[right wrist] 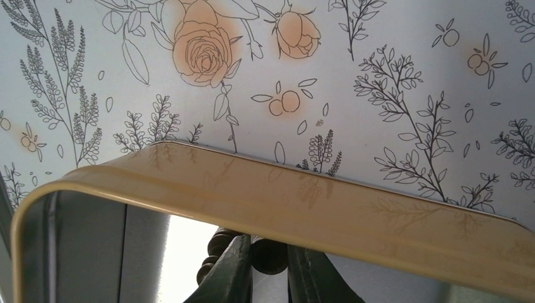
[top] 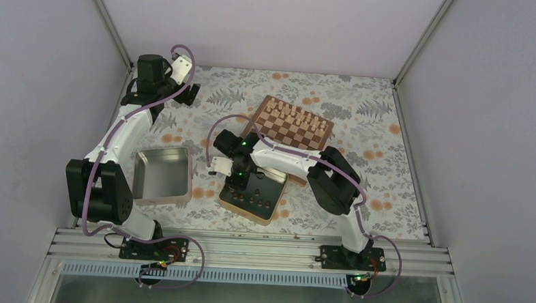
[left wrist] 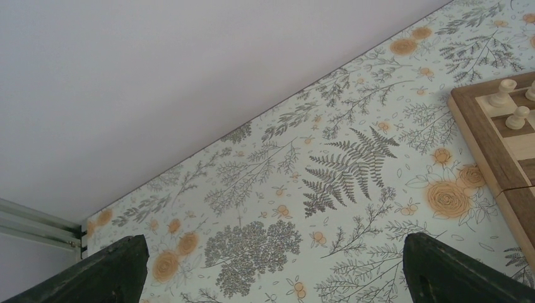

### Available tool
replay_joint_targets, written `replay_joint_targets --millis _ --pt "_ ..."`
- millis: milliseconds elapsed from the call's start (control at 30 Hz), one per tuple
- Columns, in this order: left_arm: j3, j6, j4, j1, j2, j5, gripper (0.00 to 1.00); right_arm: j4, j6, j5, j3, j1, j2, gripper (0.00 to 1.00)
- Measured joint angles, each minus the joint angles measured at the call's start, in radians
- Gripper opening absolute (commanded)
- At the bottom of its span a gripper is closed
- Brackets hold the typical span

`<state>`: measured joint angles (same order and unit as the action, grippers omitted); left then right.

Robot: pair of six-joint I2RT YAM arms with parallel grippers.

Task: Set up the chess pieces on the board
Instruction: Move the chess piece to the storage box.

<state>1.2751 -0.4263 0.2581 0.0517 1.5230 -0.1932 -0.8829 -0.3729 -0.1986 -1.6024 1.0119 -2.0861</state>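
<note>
Dark brown wood sits between my right fingers [right wrist: 235, 273], which are clamped on a dark chess piece [right wrist: 269, 255]. Its rounded body is pinched from both sides just behind the rim of the gold tin [right wrist: 303, 199], as the right wrist camera sees it. A second, beaded dark piece [right wrist: 213, 249] stands just left of those fingers inside the same tin. From above, my right arm bends forward and down over this tin, which rests on the flower-printed bench [top: 386, 187] toward its near edge. The other dark pieces [top: 255, 199] are in the tin, too small there to tell whether they are upright or lying. The board [top: 300, 134] lies beyond the tin toward the far side, turned at an angle to the bench edge. My arm covers the gap between board and tin, so I cannot tell whether they touch. Pale pieces [top: 289, 113] stand in the board's far rows. My left fingers [left wrist: 117, 273] are spread wide apart above the bench at its far left corner, well apart from the board. Only the board's brown corner and three pale pieces show at the right edge of the left wrist view. A silver tin [top: 163, 178] sits left of the gold tin, near my left arm.
</note>
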Motion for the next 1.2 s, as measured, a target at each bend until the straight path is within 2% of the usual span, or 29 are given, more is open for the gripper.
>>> replay_joint_targets --millis 967,1200 --pt "0.0 0.0 0.006 0.001 0.0 0.0 1.0 -0.011 -0.024 0.094 0.034 -0.08 0.039 0.13" --pt "0.0 0.0 0.006 0.001 0.0 0.0 1.0 -0.009 -0.037 0.111 0.035 -0.1 0.039 0.21"
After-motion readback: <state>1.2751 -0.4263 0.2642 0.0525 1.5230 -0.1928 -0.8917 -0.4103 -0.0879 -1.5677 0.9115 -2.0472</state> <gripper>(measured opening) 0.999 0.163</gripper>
